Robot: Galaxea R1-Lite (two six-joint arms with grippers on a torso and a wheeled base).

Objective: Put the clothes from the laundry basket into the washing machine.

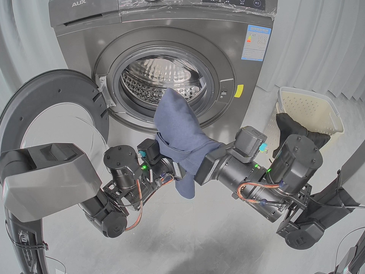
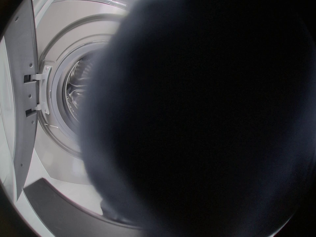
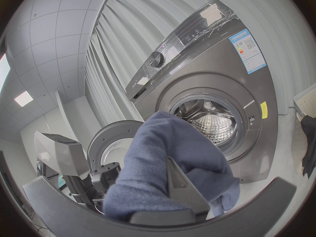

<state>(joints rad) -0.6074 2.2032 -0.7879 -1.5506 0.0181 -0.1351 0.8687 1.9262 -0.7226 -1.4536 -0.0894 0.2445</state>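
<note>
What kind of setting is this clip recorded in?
Likely a staged laundry corner: a front-loading washing machine with its door open, a laundry basket beside it, plain curtains behind.
</note>
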